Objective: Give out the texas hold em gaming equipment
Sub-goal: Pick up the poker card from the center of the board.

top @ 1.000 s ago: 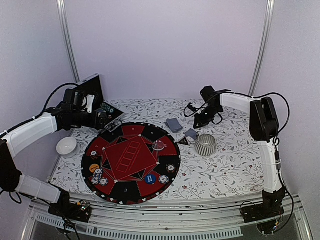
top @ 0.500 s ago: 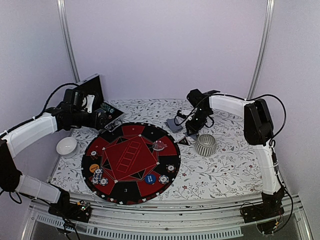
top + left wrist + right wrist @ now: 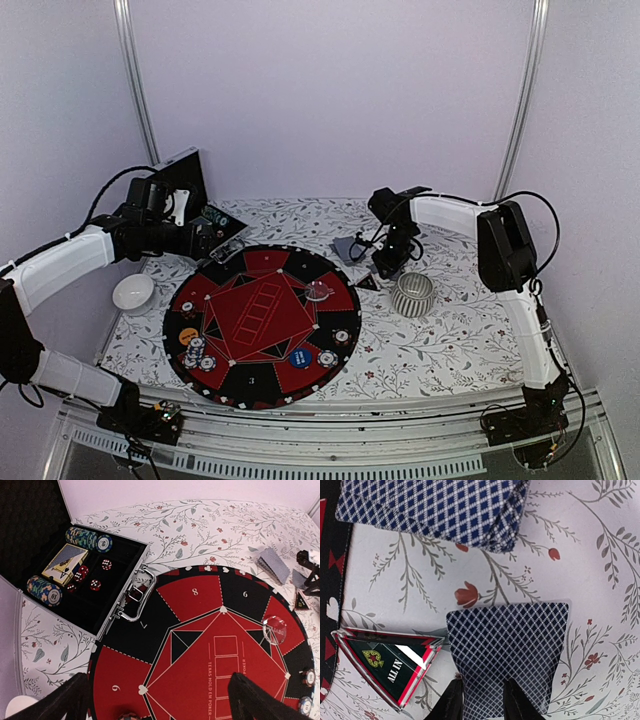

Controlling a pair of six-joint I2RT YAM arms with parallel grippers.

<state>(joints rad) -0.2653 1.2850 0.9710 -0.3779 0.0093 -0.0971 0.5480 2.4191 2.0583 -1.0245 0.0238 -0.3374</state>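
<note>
Blue-checked, the single card (image 3: 507,640) flat on the desk (image 3: 600,570) beside the all-in triangle (image 3: 385,665) should be pinched at its near edge by the right gripper (image 3: 482,695), narrowly parted and empty; the left gripper (image 3: 157,690) is seen wide open.

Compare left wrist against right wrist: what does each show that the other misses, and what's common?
Left wrist only: the open black case holding chip stacks and red dice, the round poker mat, a clear disc.
Right wrist only: the readable ALL IN lettering, and the right gripper with its tips slightly apart over the single card's near edge.
Both: the card stack, the single face-down card, the triangular marker, the floral tablecloth.
</note>
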